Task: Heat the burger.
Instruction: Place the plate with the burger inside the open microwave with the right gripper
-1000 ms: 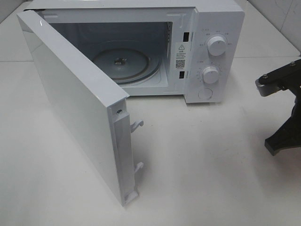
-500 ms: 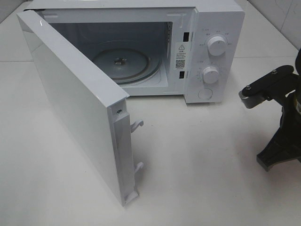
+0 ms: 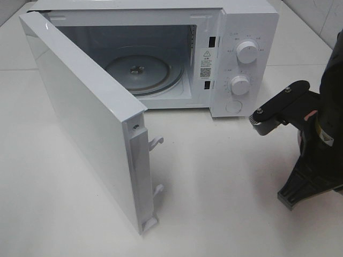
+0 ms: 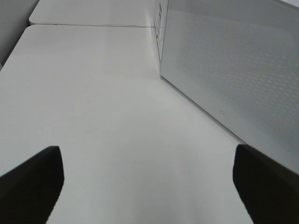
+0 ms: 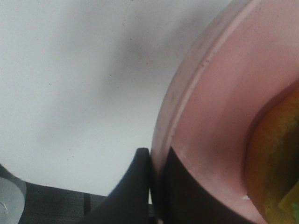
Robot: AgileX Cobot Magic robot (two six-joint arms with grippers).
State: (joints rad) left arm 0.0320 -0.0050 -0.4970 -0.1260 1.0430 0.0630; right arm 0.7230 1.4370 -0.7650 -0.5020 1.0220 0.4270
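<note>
Only our right wrist view shows the burger (image 5: 275, 158) on the pink plate (image 5: 210, 116), whose rim our right fingers (image 5: 131, 186) pinch; our left fingers (image 4: 32, 182) gape beside the microwave door (image 4: 233, 70).

Bright even light, soft shadows on the white table (image 3: 241, 176); the close pink plate (image 5: 210, 116) blurs.

The burger (image 5: 276, 154), golden-brown, partly in view, sits on a pink plate (image 5: 187, 102).
</note>
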